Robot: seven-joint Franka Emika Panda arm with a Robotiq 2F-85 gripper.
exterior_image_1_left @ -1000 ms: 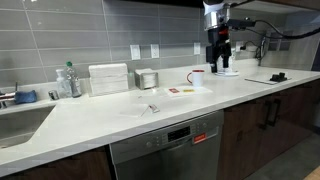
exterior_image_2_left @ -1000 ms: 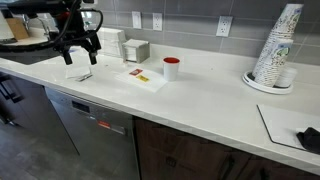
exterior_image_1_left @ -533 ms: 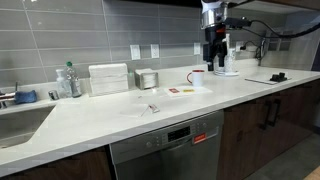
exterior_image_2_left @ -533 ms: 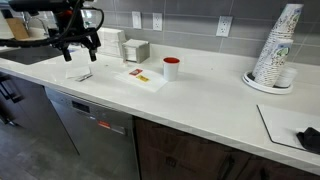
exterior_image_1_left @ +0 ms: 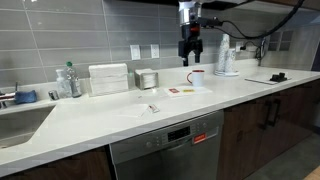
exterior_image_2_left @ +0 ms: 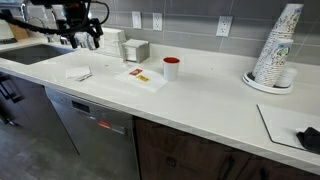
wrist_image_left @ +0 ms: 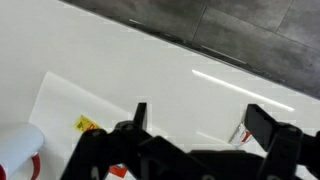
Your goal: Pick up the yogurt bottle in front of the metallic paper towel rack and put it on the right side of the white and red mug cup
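- One gripper point(exterior_image_1_left: 190, 58) hangs over the counter point(exterior_image_1_left: 100, 115), jaws wide, empty;
- white and red mug cup point(exterior_image_1_left: 197, 73) stands by a white sheet point(exterior_image_1_left: 182, 92);
- small unidentifiable item point(exterior_image_1_left: 152, 107) lies before the metallic paper towel rack point(exterior_image_1_left: 148, 78).

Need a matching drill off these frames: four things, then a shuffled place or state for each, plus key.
1 gripper
2 mug
3 metallic rack
4 paper cups

A beside the white box
B open, empty, above the counter
C tall stack on a round tray
D red-topped, next to the flat card

Pairs: 1-B, 2-D, 3-A, 4-C
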